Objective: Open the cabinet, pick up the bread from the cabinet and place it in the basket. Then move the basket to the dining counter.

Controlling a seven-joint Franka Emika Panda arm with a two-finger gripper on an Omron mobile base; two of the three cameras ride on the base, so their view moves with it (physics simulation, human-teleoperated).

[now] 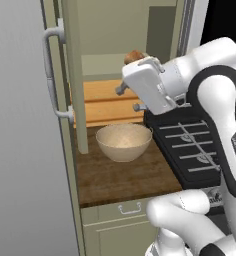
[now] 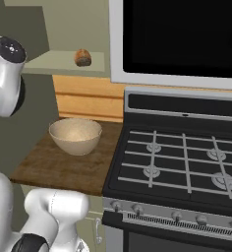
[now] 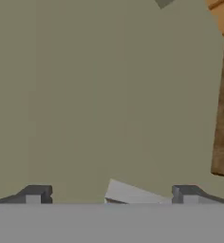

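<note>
My gripper (image 3: 111, 192) is spread wide, the two dark fingertips (image 3: 35, 193) standing far apart at the bottom of the hand view with nothing between them. I hold nothing. Ahead of them is a flat olive-beige surface, close up; I cannot tell from this view which part of the cabinet it is. Down the right edge of the hand view runs a strip of dark wood and, above it, some lighter orange wood.

From the left base view, my white hand sits in the upper middle of the frame, in front of the open cabinet (image 1: 97, 30). The cabinet door (image 1: 72, 75) stands swung out, seen nearly edge-on at the left of the frame, its curved silver handle (image 1: 52, 75) just left of it. The bread (image 1: 134, 56) is a small brown lump on the beige shelf, peeking out just above my hand, partly hidden by it.

The right base view gives a cleaner look: the bread (image 2: 82, 57) sits alone on the shelf (image 2: 64, 61) in the upper left of the frame, apart from me. Below it, the basket (image 2: 75, 136) rests upright on the short dark wood countertop (image 2: 64, 167), left of centre, with nothing in it. In the left base view the basket (image 1: 123, 141) is at centre frame, below my hand.

To the right of the countertop is the black stove (image 2: 177, 162) with its grey grates, and above that a large dark panel (image 2: 182, 34) framed in pale grey. Below the countertop is a drawer (image 1: 127, 210) with a small silver handle.
</note>
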